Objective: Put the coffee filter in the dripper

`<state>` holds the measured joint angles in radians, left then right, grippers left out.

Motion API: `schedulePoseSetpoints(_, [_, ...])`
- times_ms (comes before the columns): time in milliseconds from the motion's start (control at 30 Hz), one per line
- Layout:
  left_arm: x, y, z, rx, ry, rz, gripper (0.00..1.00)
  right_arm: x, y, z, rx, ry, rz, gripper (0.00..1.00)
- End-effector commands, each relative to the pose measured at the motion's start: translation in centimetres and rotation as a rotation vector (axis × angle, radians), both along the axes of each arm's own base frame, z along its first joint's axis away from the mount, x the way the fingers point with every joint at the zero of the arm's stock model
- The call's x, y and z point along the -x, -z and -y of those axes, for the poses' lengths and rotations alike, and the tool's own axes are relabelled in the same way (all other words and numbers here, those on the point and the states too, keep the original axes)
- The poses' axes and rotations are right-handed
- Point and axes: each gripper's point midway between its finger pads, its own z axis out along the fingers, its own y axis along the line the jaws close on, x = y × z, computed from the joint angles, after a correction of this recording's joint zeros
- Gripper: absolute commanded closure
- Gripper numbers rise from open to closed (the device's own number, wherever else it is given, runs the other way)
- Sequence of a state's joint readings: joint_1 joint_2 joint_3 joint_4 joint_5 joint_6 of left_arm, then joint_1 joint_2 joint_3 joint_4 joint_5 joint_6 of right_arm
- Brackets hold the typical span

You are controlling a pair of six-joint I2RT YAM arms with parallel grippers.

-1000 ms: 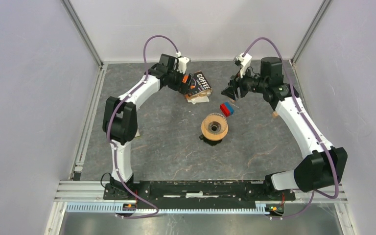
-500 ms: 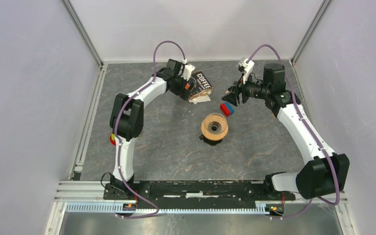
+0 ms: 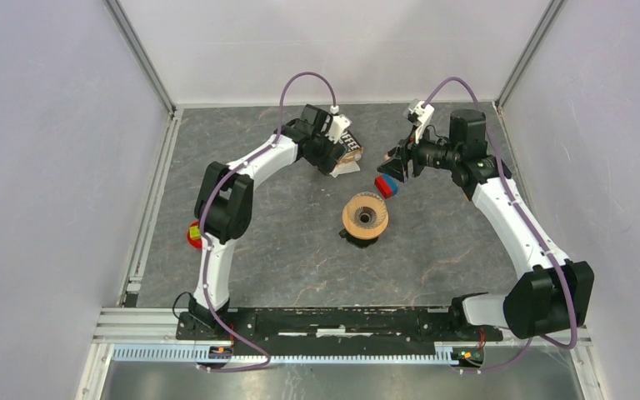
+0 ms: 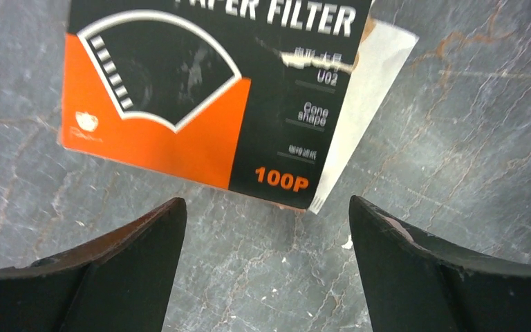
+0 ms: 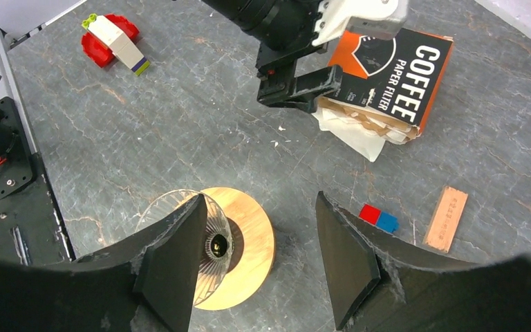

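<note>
At the left of the grey stone-patterned worktop [image 3: 283, 250], a small red toy block with a white brick on top [image 5: 114, 40] lies well apart from everything else and plays no part in the job.

The left pincer [image 4: 266, 202] is spread wide and holds nothing. It hangs low over the near edge of the orange-and-black cardboard "COFFEE PAPER FILTER" packet [image 4: 200, 90], with one finger on each side of the packet's corner. This looks like a line-up to draw out a sheet. The thin white paper coffee filter [image 4: 359, 104] is not yet free. It pokes out from under the packet's open end and lies flat on the worktop, just beside the right-hand finger, so I judge it the likely target.

The round funnel-shaped dripper with tan ribbed top and dark centre hole [image 3: 365, 215] stands nearer the arm bases. Its mouth faces up and is empty, ready to take the cone.

A small red-and-blue block [image 3: 387, 185] sits between the dripper and the right pincer [image 5: 260, 200]. That pincer is also wide and empty, and it hovers off to the side. Its camera looks down on both the dripper and the packet, probably waiting to steady one of them.

A tan wooden strip [image 5: 446, 218] lies further right.
</note>
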<state>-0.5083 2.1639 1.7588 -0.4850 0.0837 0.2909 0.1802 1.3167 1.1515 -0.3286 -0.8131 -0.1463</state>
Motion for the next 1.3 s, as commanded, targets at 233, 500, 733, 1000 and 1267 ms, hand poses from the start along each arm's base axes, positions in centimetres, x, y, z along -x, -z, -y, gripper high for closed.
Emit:
schedulePoseSetpoints(233, [-4.5, -1.1, 1.4, -0.042, 0.012, 0.124, 0.18, 0.0, -0.3, -0.3, -0.039, -0.028, 0.007, 0.34])
schedulePoseSetpoints(500, [-4.2, -0.3, 0.0, -0.098, 0.013, 0.123, 0.47, -0.4, 0.9, -0.9, -0.077, -0.062, -0.076, 0.34])
schedulePoseSetpoints(733, [-2.8, -0.1, -3.2, -0.123, 0.002, 0.080, 0.73, -0.5, 0.8, -0.7, -0.074, -0.055, -0.070, 0.34])
schedulePoseSetpoints(1000, [-0.1, -0.1, -5.7, -0.099, -0.008, 0.022, 0.97, -0.4, 0.1, -0.1, -0.043, -0.023, -0.025, 0.35])
schedulePoseSetpoints(1267, [1.5, -0.9, -7.4, -0.095, -0.016, 0.023, 0.98, 0.3, 0.0, 0.5, -0.022, 0.001, 0.016, 0.34])
